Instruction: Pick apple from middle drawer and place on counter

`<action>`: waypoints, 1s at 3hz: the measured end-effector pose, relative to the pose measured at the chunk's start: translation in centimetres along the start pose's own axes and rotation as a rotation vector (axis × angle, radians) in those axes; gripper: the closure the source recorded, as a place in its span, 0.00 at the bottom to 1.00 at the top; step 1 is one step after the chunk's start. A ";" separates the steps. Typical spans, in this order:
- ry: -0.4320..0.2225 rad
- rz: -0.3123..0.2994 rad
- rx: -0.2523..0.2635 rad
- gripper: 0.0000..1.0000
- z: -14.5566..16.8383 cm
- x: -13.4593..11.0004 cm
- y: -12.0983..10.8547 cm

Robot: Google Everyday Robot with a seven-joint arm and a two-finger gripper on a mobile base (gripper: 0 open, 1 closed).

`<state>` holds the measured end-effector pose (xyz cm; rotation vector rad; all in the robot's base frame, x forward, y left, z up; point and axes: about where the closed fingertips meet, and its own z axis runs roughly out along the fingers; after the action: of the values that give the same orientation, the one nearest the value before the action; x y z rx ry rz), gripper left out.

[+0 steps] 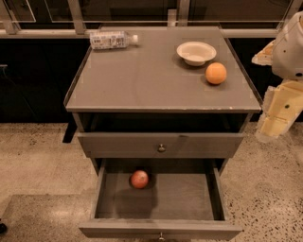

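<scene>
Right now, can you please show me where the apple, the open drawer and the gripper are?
apple (pixel 139 179), camera view, middle of its red skin.
drawer (pixel 182 194), camera view, bare grey floor right of the apple.
gripper (pixel 273 121), camera view, pale lower end, hanging right of the counter (pixel 142 80).

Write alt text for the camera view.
An apple lies in the pulled-out drawer below a grey counter holding an orange, a bowl and a bottle on its side. The gripper hangs at the right edge, beside the counter.

Pale speckled floor (pixel 33 160) catching soft glare; dark wall panel (pixel 33 80) behind; metal window frames (pixel 75 14) above a pale ledge (pixel 42 34).
</scene>
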<state>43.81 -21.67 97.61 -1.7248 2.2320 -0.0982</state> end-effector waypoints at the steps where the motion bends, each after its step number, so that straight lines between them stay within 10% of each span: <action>1: 0.000 0.000 0.000 0.00 0.0 0.0 0.0; 3: -0.093 0.055 0.056 0.00 1.2 -0.9 2.3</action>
<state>42.24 -20.07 96.12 -1.6044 2.1864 -0.0663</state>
